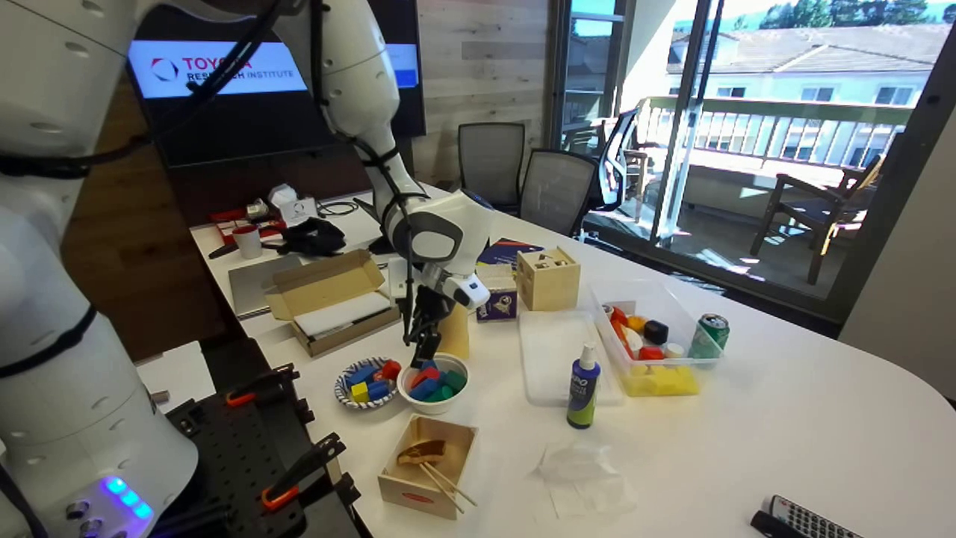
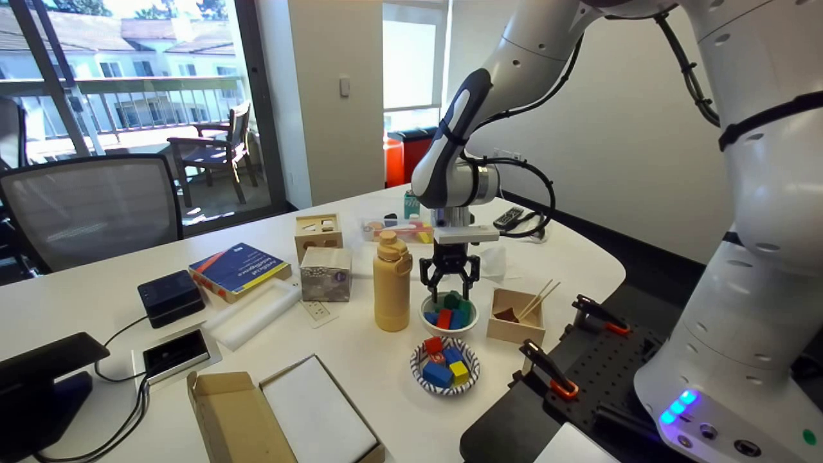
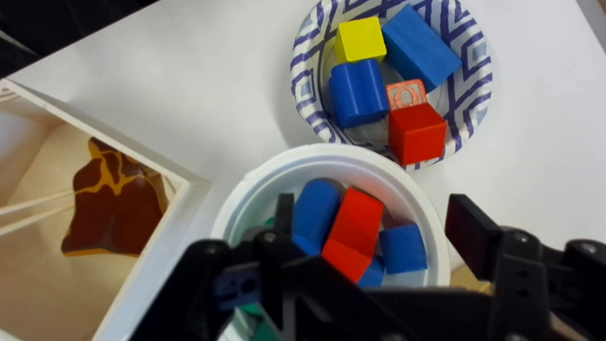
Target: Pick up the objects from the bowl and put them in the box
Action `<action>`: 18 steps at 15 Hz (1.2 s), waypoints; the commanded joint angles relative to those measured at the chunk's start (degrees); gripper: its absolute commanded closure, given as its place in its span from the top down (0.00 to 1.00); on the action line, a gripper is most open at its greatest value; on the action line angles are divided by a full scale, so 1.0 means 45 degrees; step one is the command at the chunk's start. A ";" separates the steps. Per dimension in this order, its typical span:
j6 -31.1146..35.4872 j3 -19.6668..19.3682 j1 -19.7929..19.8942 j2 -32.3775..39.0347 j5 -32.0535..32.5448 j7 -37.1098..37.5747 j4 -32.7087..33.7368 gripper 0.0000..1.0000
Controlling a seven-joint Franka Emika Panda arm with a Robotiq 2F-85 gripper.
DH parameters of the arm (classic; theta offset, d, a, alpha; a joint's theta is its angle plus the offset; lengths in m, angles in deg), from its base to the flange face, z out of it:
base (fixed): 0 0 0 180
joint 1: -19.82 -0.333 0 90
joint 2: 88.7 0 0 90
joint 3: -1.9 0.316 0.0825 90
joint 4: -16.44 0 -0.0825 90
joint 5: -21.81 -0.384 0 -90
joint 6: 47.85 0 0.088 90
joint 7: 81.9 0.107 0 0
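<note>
The gripper [image 2: 451,296] stands above the white bowl [image 3: 331,150], its fingers spread wide. The wrist view alone makes legible the letter Q on a small block [image 3: 407,94] in the patterned bowl [image 3: 475,53], just beside the white bowl. Green pieces [image 1: 454,380], largely covered by the gripper in the wrist view, show in both exterior views. An exterior view presents a tan bottle [image 2: 391,289] whole, just beside the white bowl; an exterior view includes a spray bottle [image 1: 582,394], farther from it. Within the white bowl lie a tilted red block [image 3: 357,222], blue pieces [image 3: 316,208] and the green ones; the patterned bowl holds a yellow cube [image 3: 360,41], a red cube [image 3: 416,135], two blue blocks [image 3: 420,47] and the lettered one. The box [image 2: 515,330], light tan and low-walled, sits near the white bowl and contains a brown toy piece [image 3: 111,208] and two thin sticks [image 3: 34,201].
</note>
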 commanded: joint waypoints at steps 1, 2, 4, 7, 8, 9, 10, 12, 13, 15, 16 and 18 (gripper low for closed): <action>0.0055 0.0163 0.0043 0.0580 -0.0363 -0.0215 0.0154 1.00; 0.0087 0.0116 0.0011 0.0793 -0.0304 -0.0155 0.0250 1.00; 0.0046 0.0040 0.0006 0.1139 -0.0247 -0.0055 0.0456 1.00; 0.0034 -0.0012 0.0032 0.1624 -0.0231 0.0029 0.0883 1.00; 0.0033 -0.0022 0.0040 0.1773 -0.0237 0.0054 0.1045 1.00; 0.0022 -0.0026 0.0064 0.1914 -0.0245 0.0058 0.1216 1.00; 0.0034 -0.0056 0.0045 0.2026 -0.0227 0.0103 0.1357 1.00; 0.0053 -0.0165 -0.0009 0.2294 -0.0149 0.0209 0.1649 1.00; 0.0055 -0.0198 -0.0002 0.2427 -0.0149 0.0236 0.1770 1.00; 0.0059 -0.0287 -0.0004 0.2704 -0.0114 0.0274 0.1985 1.00; 0.0063 -0.0334 -0.0018 0.2810 -0.0099 0.0307 0.2050 1.00; 0.0048 -0.0392 -0.0057 0.3024 -0.0042 0.0315 0.2134 1.00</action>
